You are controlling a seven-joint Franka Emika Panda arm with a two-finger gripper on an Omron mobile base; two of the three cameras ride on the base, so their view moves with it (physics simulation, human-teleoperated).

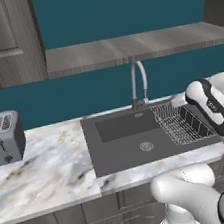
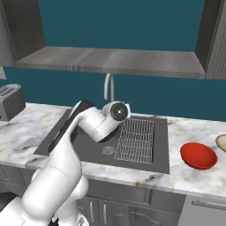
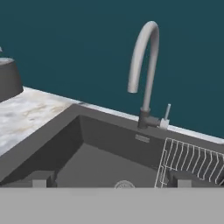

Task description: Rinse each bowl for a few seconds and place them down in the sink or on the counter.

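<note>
Gripper (image 3: 111, 178) fingers spread wide and empty above the dark grey rectangular sink (image 2: 95, 143); swing right of it, descend squarely over the glossy red shallow bowl's (image 2: 198, 155) rim on the marble counter.

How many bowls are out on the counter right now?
2. The red bowl sits on the counter right of the sink. The tan bowl lies just beyond it, cut off by the picture's edge. Others may be hidden.

A kitchen: marble counter (image 1: 41, 169), sink (image 1: 134, 146) with faucet (image 1: 138, 82), toaster (image 1: 5, 136).
</note>
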